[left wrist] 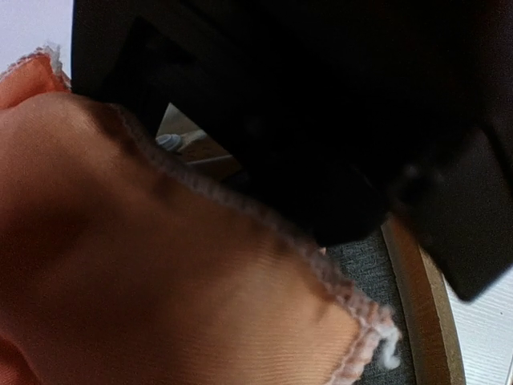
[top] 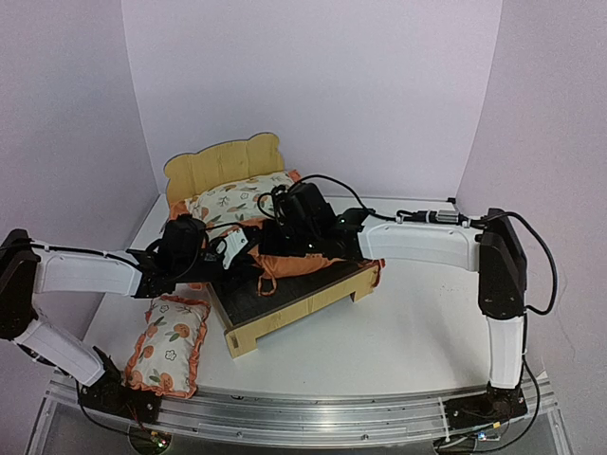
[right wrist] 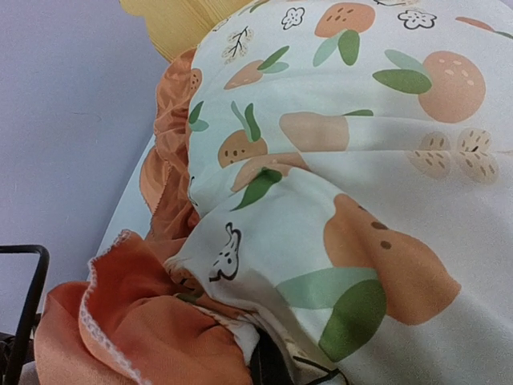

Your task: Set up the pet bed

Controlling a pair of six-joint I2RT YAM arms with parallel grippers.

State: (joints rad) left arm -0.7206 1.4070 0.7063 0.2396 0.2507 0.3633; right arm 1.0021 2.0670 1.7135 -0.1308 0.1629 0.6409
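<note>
I cannot tell whether my left gripper (top: 230,250) grips the orange ruffle (left wrist: 160,265) just under it. My right gripper (top: 273,237) is clenched on the mattress cushion (top: 237,199), bunched ahead of it. The pet bed (top: 294,308) lies beneath both; I should draw the cushion back evenly and flat.

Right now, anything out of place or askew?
The mattress cushion is bunched at the head end, leaving the dark base of the pet bed bare at the foot end. The small pillow lies off the bed, on the table.

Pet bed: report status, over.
Right gripper shut on cushion, left gripper unclear. Pet bed upright; cushion bunched toward headboard, base partly bare. Pillow beside bed.
</note>
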